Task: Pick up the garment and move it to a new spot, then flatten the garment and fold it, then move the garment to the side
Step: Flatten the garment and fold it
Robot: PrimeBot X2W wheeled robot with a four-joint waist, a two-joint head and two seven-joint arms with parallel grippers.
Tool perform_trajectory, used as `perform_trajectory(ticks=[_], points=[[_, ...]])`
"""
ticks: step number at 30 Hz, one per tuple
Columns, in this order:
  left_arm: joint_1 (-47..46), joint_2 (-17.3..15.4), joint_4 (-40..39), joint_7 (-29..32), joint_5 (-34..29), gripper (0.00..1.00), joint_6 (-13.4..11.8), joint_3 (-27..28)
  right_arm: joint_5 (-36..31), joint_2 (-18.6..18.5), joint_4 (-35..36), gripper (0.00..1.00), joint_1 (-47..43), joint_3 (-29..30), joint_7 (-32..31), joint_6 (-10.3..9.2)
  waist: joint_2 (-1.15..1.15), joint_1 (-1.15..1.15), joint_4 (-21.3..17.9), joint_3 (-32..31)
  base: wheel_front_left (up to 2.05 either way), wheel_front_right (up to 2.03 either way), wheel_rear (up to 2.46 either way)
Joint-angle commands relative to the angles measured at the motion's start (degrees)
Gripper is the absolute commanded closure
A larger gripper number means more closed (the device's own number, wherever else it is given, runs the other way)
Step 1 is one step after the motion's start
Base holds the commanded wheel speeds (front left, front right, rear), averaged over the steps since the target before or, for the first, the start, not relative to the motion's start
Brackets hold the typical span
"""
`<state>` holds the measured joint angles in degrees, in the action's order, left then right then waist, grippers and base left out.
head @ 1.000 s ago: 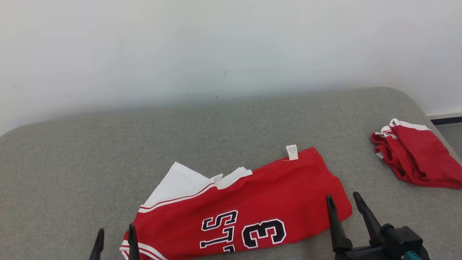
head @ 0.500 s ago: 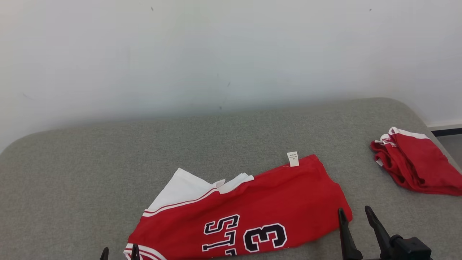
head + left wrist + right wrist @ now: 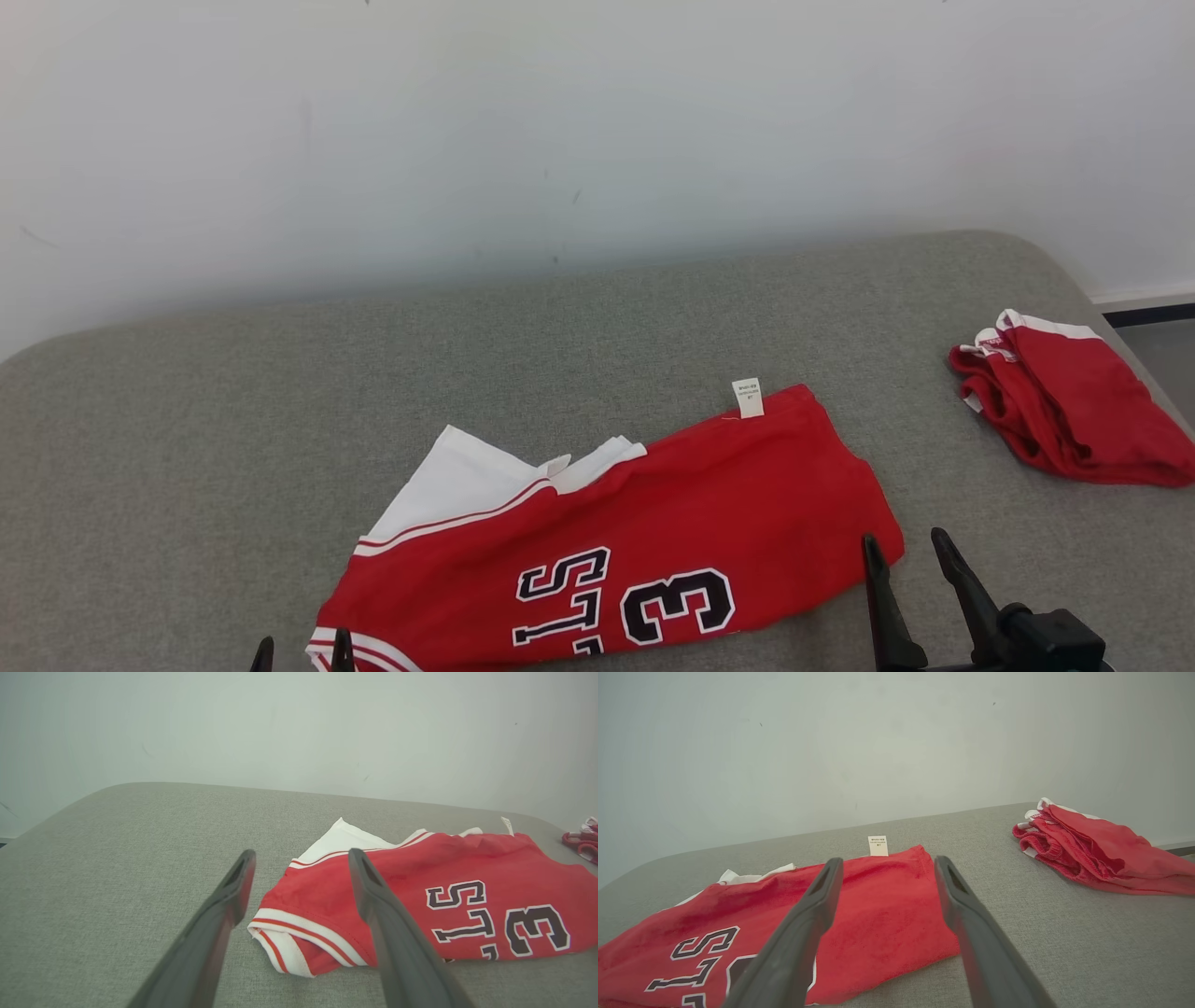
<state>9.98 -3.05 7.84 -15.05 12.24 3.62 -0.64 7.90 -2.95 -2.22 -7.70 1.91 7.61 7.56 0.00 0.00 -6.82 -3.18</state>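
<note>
- My left gripper is hovering wide open and empty, just off the jersey's striped hem at the cushion's front edge.
- The jersey is lying mid-cushion near the front edge, doubled over, with its white inside and tag showing. I am judging it roughly folded, not tidy.
- My right gripper is hanging wide open and empty by its right end.
- A red bundle is sitting at the right edge. The jersey's move aside is not yet done.
</note>
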Motion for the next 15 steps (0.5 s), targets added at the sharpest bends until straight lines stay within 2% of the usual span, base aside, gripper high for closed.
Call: perform_trajectory(ticks=[1, 15], points=[[-0.7, 0.2, 0.1, -0.2, -0.4, 0.0, 0.3, 0.4, 0.2, 0.2, -0.1, 0.0, 0.3, -0.2, 0.3, -0.13, 0.0, 0.0, 0.0, 0.0, 0.0, 0.0, 0.0], [-0.6, 0.2, 0.3, -0.2, 0.2, 0.0, -0.5, -0.3, -0.2, 0.1, 0.5, 0.0, 0.8, -0.5, 0.0, -0.13, 0.0, 0.0, 0.2, 0.5, 0.0, 0.0, 0.0]])
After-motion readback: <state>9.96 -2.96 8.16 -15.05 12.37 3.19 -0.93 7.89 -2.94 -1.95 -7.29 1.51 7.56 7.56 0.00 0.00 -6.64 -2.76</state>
